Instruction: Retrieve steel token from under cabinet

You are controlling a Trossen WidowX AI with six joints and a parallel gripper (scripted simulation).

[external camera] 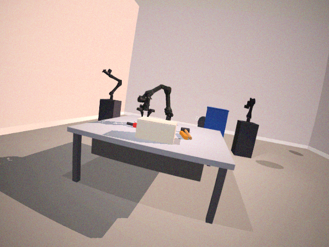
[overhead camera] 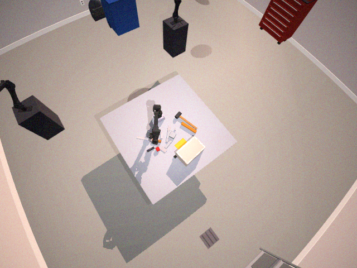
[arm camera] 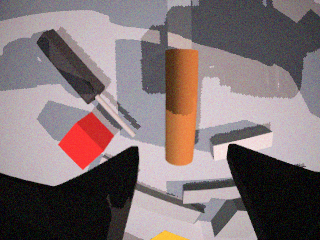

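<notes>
The cream cabinet (overhead camera: 190,150) (external camera: 156,130) stands on the table (overhead camera: 213,135) (external camera: 209,143). Its vent slots are not visible, and I cannot see the steel token. A yellow patch (overhead camera: 180,143) (arm camera: 169,236) lies beside the cabinet; I cannot tell whether it is the marked area. A tool's orange handle (overhead camera: 159,140) (arm camera: 181,90) lies on the table, with a pale thin strip (overhead camera: 140,138) running from its far end. My gripper (overhead camera: 155,142) (external camera: 145,116) (arm camera: 183,147) is open and empty above the table, with the handle ahead of and between its fingertips in the wrist view.
A red block (overhead camera: 157,149) (external camera: 134,125) (arm camera: 80,146) and a dark-handled tool (overhead camera: 150,149) (external camera: 130,123) (arm camera: 70,65) lie near the orange handle. Several pale pieces (overhead camera: 172,134) (arm camera: 245,141) lie towards the cabinet. A hammer (overhead camera: 178,115) and orange bar (overhead camera: 188,127) (external camera: 183,135) lie farther off.
</notes>
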